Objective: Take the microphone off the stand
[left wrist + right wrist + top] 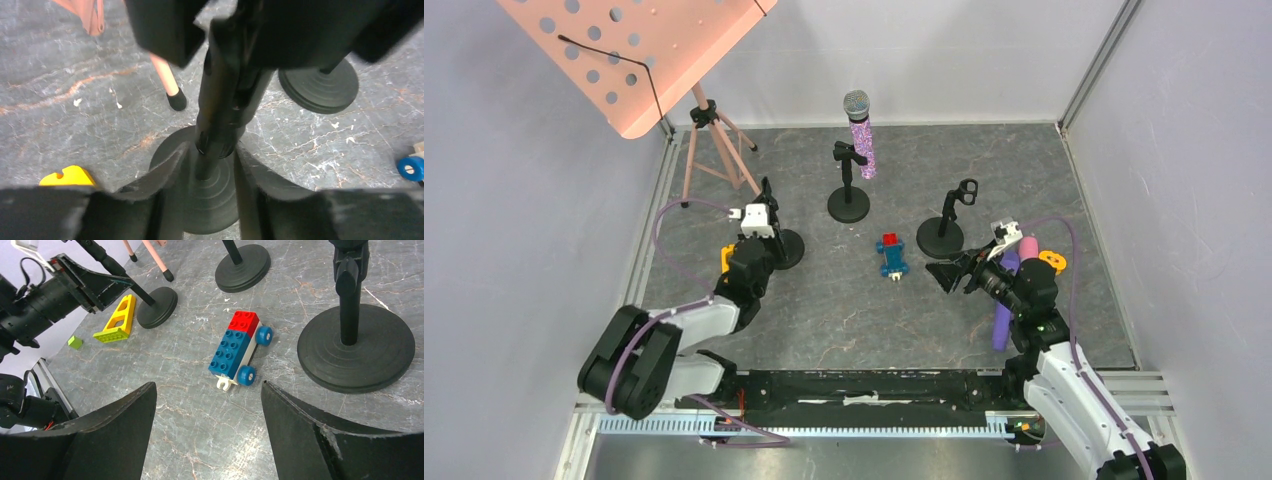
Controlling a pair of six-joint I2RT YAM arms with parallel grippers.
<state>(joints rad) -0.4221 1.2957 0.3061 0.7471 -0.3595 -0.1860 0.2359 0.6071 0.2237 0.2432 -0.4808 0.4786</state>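
Observation:
The microphone (860, 132), purple glitter with a grey mesh head, sits upright in the clip of the middle stand (849, 203) at the back centre. My left gripper (768, 200) is away from it, at the empty left stand (786, 248). In the left wrist view its fingers (167, 167) are closed in on either side of that stand's pole (220, 110), above the round base (210, 205). My right gripper (946, 272) is open and empty, low beside the empty right stand (942, 232). In its own view (207, 390) it points at the blue and red toy car.
A blue and red toy car (891, 256) lies between the stands. A yellow piece (727, 257) lies by the left arm, an orange piece (1052, 260) and a purple and pink stick (1002, 318) by the right arm. A pink music stand (639, 50) stands back left.

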